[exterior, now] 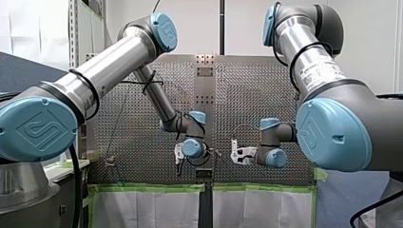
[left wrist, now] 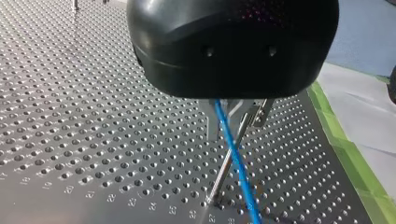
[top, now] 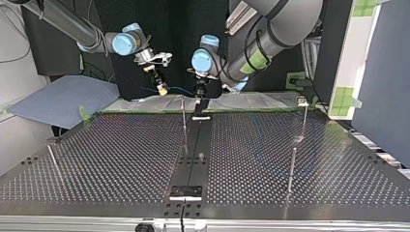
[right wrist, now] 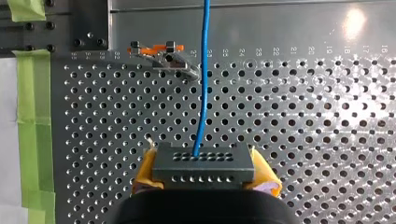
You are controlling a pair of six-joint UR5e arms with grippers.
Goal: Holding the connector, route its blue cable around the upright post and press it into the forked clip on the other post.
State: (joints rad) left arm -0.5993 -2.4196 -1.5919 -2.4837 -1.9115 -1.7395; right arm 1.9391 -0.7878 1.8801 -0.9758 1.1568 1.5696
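Note:
My right gripper [right wrist: 205, 171] is shut on the dark connector block [right wrist: 203, 164], with a yellow pad on each side of it. The blue cable [right wrist: 201, 93] leaves the connector's face and runs straight ahead over the perforated plate. In the top view my right gripper [top: 162, 88] hangs at the far edge, and the cable [top: 180, 90] stretches across to my black left gripper [top: 199, 96]. In the left wrist view the cable [left wrist: 233, 154] comes out from under my left gripper [left wrist: 236, 121] and passes close beside a thin upright post [left wrist: 223, 175].
A small metal clip with an orange part [right wrist: 161, 56] sits on top of a post ahead of the connector. More thin posts stand on the table [top: 291, 169]. Green tape [left wrist: 348, 154] marks the plate's edge.

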